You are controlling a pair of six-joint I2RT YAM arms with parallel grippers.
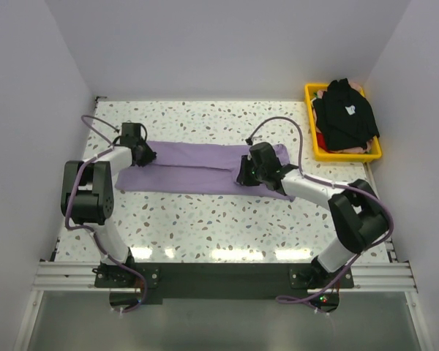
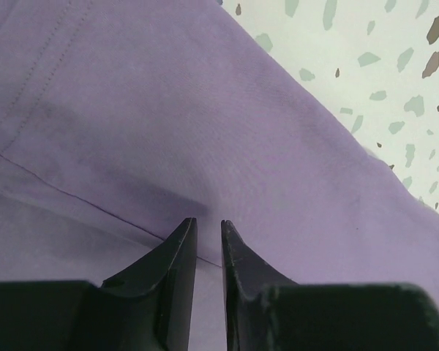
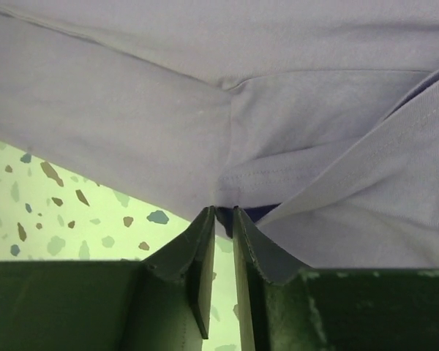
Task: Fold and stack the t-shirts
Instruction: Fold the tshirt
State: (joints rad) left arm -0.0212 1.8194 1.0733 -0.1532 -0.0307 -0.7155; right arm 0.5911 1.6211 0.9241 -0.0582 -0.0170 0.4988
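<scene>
Evidently the fold is partway through: the plain lavender-purple cotton t-shirt (image 1: 194, 167) lies as a long flat band running from 9 o'clock to 3 o'clock across the middle of the speckled white terrazzo table (image 1: 205, 227). Its sides look already turned in.

The left gripper (image 1: 145, 155) sits at the band's 9 o'clock end, toward the 10 o'clock corner. Its wrist view shows the black fingers drawn to a thin slit with their tips just above the cloth, with nothing nipped between them. The right gripper (image 1: 243, 175) sits toward the 3 o'clock end. Its fingers are likewise nearly together, opening above the place where two folds of cloth meet.

The step in hand looks like letting go of the cloth at the right end after arranging it. The next move would call for lifting one end evenly and carrying it over the other, keeping the layers from sliding apart.

At 2 o'clock a yellow plastic rectangular basket (image 1: 347, 156) holds the crumpled black cloth t-shirt (image 1: 344, 121), which lies over other garments.

Its small white chest mark (image 1: 349, 110) is too small to read. No other writing or brand shows on the arms or the table.
</scene>
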